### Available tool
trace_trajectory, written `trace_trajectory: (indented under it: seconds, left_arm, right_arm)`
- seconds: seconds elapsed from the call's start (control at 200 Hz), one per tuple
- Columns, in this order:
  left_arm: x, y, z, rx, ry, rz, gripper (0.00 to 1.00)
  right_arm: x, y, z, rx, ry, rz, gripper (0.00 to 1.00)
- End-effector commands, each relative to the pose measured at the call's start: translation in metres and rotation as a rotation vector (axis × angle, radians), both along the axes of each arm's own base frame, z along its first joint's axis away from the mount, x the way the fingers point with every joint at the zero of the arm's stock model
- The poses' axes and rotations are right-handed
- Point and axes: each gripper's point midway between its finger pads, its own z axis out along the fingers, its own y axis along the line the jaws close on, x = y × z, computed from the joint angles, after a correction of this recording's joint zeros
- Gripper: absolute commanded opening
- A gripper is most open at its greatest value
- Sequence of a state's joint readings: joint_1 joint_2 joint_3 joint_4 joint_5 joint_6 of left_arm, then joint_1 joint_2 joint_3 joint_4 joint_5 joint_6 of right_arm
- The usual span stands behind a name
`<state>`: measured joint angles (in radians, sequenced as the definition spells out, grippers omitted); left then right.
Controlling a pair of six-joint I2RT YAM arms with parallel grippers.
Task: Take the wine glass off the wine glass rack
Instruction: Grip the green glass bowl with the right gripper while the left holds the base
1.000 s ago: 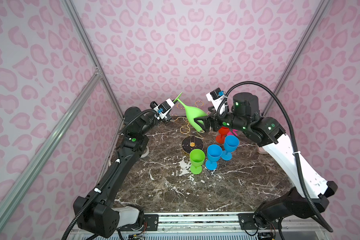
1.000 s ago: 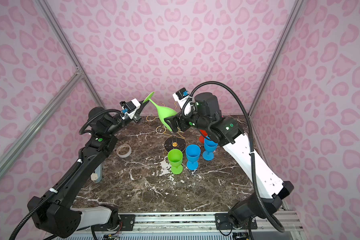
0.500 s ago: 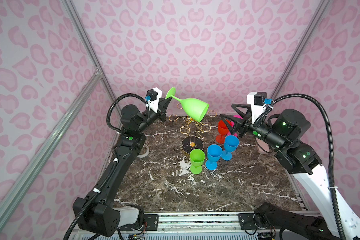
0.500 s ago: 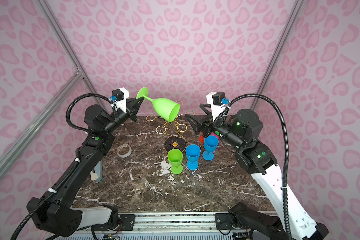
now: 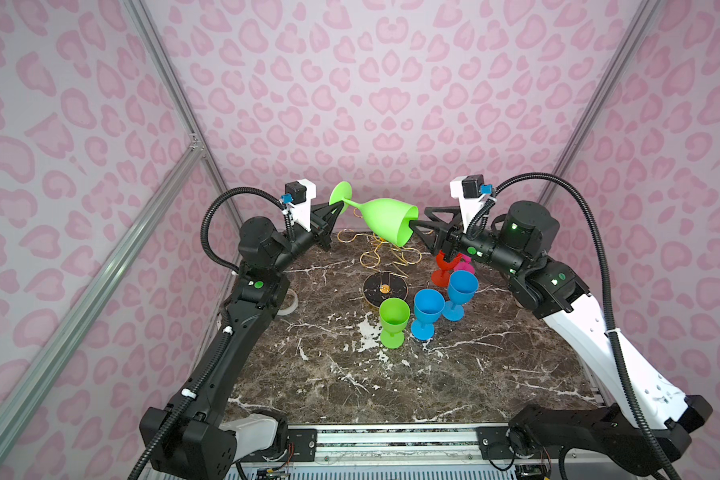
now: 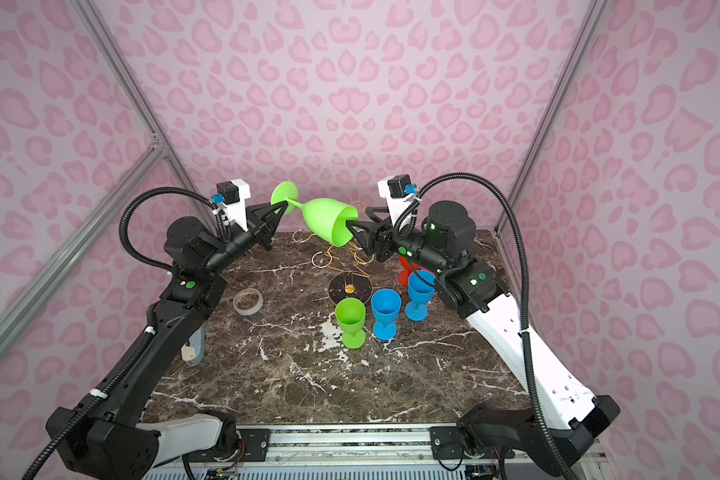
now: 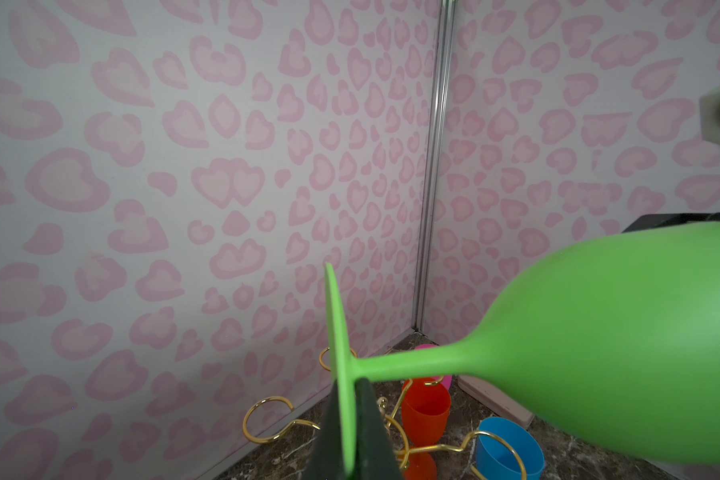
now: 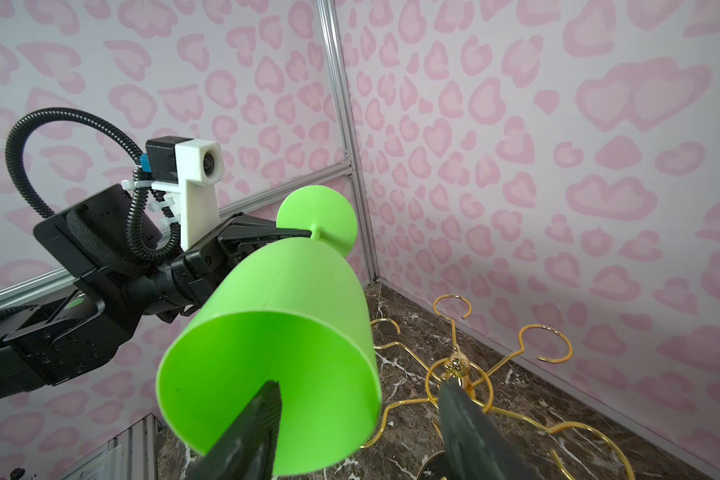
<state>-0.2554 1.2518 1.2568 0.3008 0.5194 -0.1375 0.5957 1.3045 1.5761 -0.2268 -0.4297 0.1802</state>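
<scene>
A lime-green wine glass [image 5: 385,218] [image 6: 327,220] hangs almost level in the air above the gold wire wine glass rack [image 5: 385,253] [image 6: 341,257], clear of its loops. My left gripper [image 5: 338,206] [image 6: 281,204] [image 7: 348,415] is shut on the edge of the glass's round foot. My right gripper [image 5: 420,219] [image 6: 357,218] [image 8: 360,388] is open at the bowl's mouth. One finger is inside the bowl and the other outside it, with the rim wall between them. In the right wrist view the rack's stem top [image 8: 458,365] shows beside the bowl [image 8: 292,324].
In front of the rack's black base [image 5: 385,286] stand a green cup [image 5: 393,318] and two blue cups [image 5: 428,309], with a red glass [image 5: 443,266] and a pink one [image 5: 464,264] behind. A tape roll [image 6: 248,301] lies on the marble at left.
The left gripper has turned the glass nearly level. The right arm swung away, then came back to the bowl's mouth, its jaws narrowing.
</scene>
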Motion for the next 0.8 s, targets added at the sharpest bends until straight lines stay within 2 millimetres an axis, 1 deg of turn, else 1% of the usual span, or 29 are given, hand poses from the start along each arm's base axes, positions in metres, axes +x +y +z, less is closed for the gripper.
trace_trajectory:
  seconds: [0.0,0.09,0.175,0.25,0.325,0.45,0.59,0.66,0.69,0.72,0.795]
  left_arm:
    - [-0.009,-0.001,0.008,-0.021,-0.019,-0.030,0.03]
    - [-0.013,-0.003,0.008,-0.027,-0.011,-0.052,0.03]
    - [-0.016,-0.003,0.007,-0.032,-0.004,-0.061,0.03]
    - [-0.018,-0.002,0.005,-0.033,0.000,-0.057,0.03]
    - [-0.019,0.000,0.004,-0.038,0.002,-0.049,0.03]
    - [-0.021,0.000,0.007,-0.051,0.006,-0.054,0.03]
    - [-0.021,-0.001,0.009,-0.067,0.020,-0.067,0.03]
    - [-0.021,-0.001,0.009,-0.071,0.024,-0.068,0.04]
    - [-0.020,-0.002,0.008,-0.072,0.027,-0.068,0.06]
    - [-0.020,-0.001,0.008,-0.070,0.027,-0.066,0.10]
    - [-0.021,0.001,0.008,-0.068,0.020,-0.051,0.32]
  right_arm:
    - [0.007,0.006,0.006,0.008,-0.030,-0.028,0.57]
    - [0.013,0.013,0.003,-0.006,-0.023,-0.034,0.51]
    - [0.018,0.019,0.001,-0.016,-0.016,-0.031,0.41]
    - [0.018,0.023,0.001,-0.016,-0.014,-0.027,0.30]
    - [0.018,0.025,0.001,-0.015,-0.012,-0.022,0.22]
    - [0.017,0.028,0.002,-0.009,-0.010,-0.017,0.14]
    - [0.015,0.029,0.003,-0.004,-0.012,-0.012,0.01]
    - [0.014,0.030,0.004,0.001,-0.011,-0.009,0.00]
    - [0.013,0.030,0.005,0.003,-0.012,-0.009,0.00]
    - [0.012,0.029,0.007,0.006,-0.015,-0.008,0.00]
    - [0.009,0.025,0.011,0.007,-0.020,-0.016,0.00]
